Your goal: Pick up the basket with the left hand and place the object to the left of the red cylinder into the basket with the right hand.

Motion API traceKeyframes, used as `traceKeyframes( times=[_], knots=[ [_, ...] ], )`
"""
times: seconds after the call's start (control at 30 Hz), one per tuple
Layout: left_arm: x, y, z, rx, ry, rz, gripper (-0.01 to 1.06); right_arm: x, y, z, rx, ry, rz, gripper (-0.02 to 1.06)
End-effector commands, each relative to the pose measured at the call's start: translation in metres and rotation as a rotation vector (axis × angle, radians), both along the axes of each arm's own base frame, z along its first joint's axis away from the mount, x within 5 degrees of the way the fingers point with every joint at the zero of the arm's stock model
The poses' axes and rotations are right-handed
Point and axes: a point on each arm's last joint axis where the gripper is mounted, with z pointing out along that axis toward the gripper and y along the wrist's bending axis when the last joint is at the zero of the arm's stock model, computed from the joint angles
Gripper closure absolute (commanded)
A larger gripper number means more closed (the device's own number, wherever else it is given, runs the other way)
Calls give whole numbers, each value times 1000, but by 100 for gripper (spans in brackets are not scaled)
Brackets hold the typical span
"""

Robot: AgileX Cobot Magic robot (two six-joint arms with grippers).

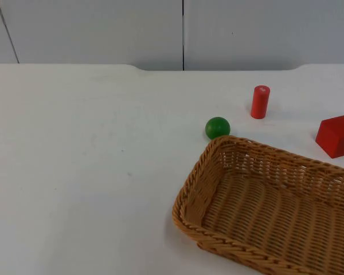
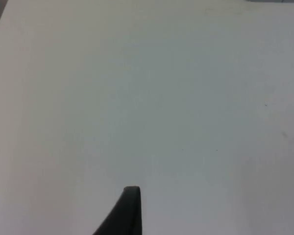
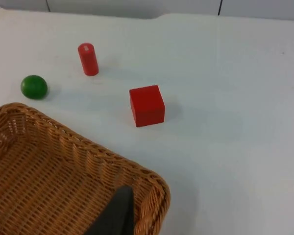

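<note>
Green ball (image 1: 218,127) touching basket (image 1: 264,200) rim, left of red cyl (image 1: 260,102)

1. Bare white table top (image 2: 152,98) spreads under the left wrist camera.
2. One black fingertip of the left gripper (image 2: 125,213) stands over the table, tapering to a blunt tip.
3. A few tiny dark specks mark the white surface.
4. A grey strip borders the table's edge.

green ball (image 1: 218,127) hemmed between basket (image 1: 202,169) rim, red cylinder (image 1: 260,102)
</note>
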Motion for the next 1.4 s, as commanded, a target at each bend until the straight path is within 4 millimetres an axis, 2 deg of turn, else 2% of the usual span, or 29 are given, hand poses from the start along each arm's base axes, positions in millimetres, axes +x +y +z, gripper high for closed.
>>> traceKeyframes(
  times=[0.0,0.2,0.37,0.6,0.7,0.77,0.83,0.97,1.0,1.17,1.23,1.33,1.37],
  knots=[
    [18,0,4,-10,13,0,0,19,1,-2,2,28,-4,-1],
    [52,-1,-8,-34,123,-2,0,50,4,-18,-3,151,-7,-1],
    [66,-5,-17,-59,181,-33,0,62,6,-28,10,219,-5,-1],
    [85,-15,-30,-121,274,-139,0,67,7,-32,11,248,-5,-1],
    [97,-20,-38,-163,309,-176,0,68,7,-32,12,241,-5,-1],
    [113,-24,-48,-176,309,-195,3,68,7,-31,12,233,-5,-1],
    [117,-25,-50,-174,311,-199,5,68,7,-31,12,233,-5,-1],
    [139,-50,-71,-170,384,-277,7,69,7,-31,13,224,-4,-1],
    [139,-50,-71,-170,384,-277,7,69,7,-31,13,224,-4,-1],
    [173,-99,-79,-140,447,-425,7,69,7,-31,13,224,-4,-1],
    [177,-106,-80,-136,455,-445,7,69,7,-31,13,224,-4,-1],
    [196,-138,-90,-120,488,-514,7,69,7,-31,13,224,-4,-1],
    [206,-155,-97,-111,507,-545,7,69,7,-31,13,224,-4,-1]
  ],
)
